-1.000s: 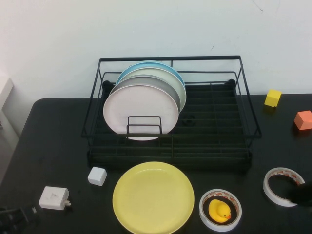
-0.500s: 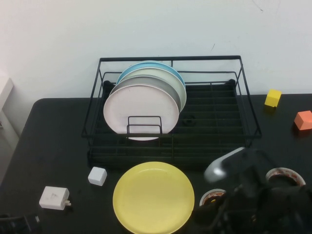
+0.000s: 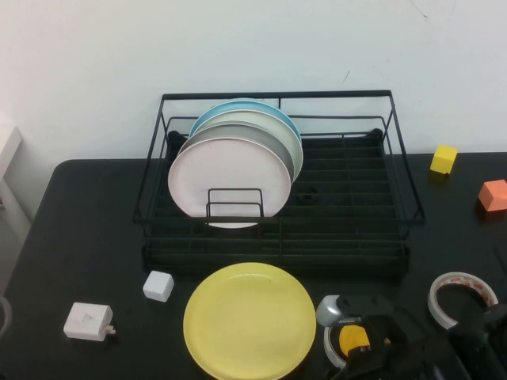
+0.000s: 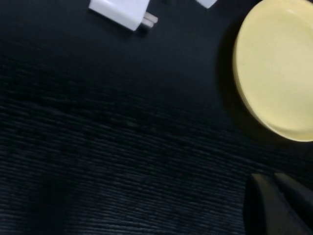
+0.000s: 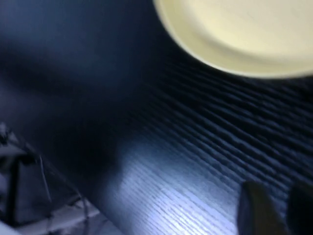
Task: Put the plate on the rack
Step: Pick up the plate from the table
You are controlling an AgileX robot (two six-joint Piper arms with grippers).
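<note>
The pale-yellow plate (image 3: pixel 249 321) lies flat on the black table in front of the black wire rack (image 3: pixel 341 206). It also shows in the left wrist view (image 4: pixel 279 63) and the right wrist view (image 5: pixel 239 34). My right arm (image 3: pixel 396 352) sits low at the table's front right, just right of the plate. My right gripper (image 5: pixel 281 208) hovers over bare table short of the plate's rim, fingers close together and empty. My left gripper (image 4: pixel 274 188) is shut and empty over bare table at the front left, apart from the plate.
The rack's left half holds a pinkish-white plate (image 3: pixel 230 186) with grey, green and blue plates behind it. A white cube (image 3: pixel 158 286) and white charger (image 3: pixel 88 321) lie left of the plate. A tape roll holding a duck (image 3: pixel 354 339), another tape roll (image 3: pixel 459 301), a yellow cube (image 3: pixel 444 158) and an orange block (image 3: pixel 493 195) lie right.
My right arm came in from the right edge, moved down over the duck's tape roll, and now sits lower beside the plate. My left arm has slid out of the high view.
</note>
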